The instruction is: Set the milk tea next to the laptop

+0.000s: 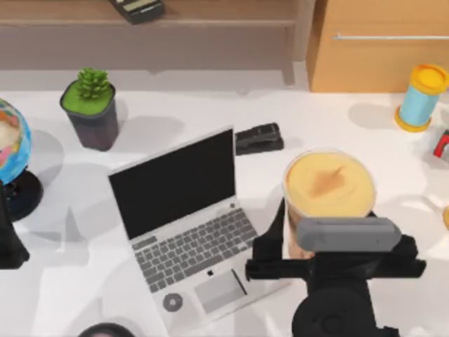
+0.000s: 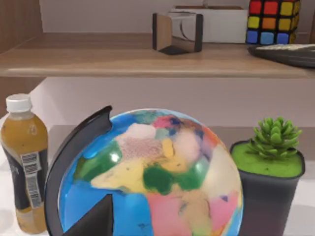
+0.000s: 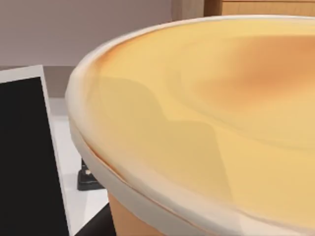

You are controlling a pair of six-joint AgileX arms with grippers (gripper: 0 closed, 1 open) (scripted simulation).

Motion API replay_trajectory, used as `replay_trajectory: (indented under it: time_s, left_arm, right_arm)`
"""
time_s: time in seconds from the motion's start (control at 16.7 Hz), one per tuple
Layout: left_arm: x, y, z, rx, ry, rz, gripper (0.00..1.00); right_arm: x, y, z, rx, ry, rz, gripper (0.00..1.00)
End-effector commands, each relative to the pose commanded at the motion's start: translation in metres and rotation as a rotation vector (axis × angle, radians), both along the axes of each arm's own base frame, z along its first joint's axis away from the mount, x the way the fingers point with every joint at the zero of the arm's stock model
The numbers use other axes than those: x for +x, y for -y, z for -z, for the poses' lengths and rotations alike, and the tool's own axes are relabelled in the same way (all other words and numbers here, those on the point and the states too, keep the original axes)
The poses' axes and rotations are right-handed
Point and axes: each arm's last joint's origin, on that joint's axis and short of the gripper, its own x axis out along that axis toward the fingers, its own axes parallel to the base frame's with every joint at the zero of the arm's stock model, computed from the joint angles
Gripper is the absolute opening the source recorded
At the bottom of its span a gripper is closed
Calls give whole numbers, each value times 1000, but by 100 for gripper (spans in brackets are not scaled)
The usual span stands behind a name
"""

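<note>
The milk tea (image 1: 328, 185) is a wide cup with a creamy yellow top and a brown swirl, held up just right of the laptop (image 1: 184, 228). My right gripper (image 1: 335, 242) reaches in from the near edge and is shut on the cup, one black finger (image 1: 275, 232) showing at the cup's left side. In the right wrist view the cup's top (image 3: 216, 108) looms close, with the laptop's black screen (image 3: 27, 157) beside it. The silver-grey laptop stands open, its screen facing the near side. My left arm (image 1: 8, 239) is parked at the table's left edge.
A black stapler (image 1: 258, 138) lies behind the laptop. At the back left stand a potted succulent (image 1: 91, 107) and a globe (image 1: 10, 151). A blue cylinder with yellow ends (image 1: 421, 98) stands at the back right. Beside the globe (image 2: 152, 177) is a juice bottle (image 2: 24, 162).
</note>
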Motion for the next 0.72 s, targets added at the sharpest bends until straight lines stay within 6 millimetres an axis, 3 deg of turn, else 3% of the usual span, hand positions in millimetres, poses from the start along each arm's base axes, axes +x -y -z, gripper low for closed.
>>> replay_trajectory:
  time_s: [0.72]
  left_arm:
    - [0, 0, 0, 0, 0, 0, 100]
  right_arm:
    - [-2, -9, -3, 76, 23, -48, 0]
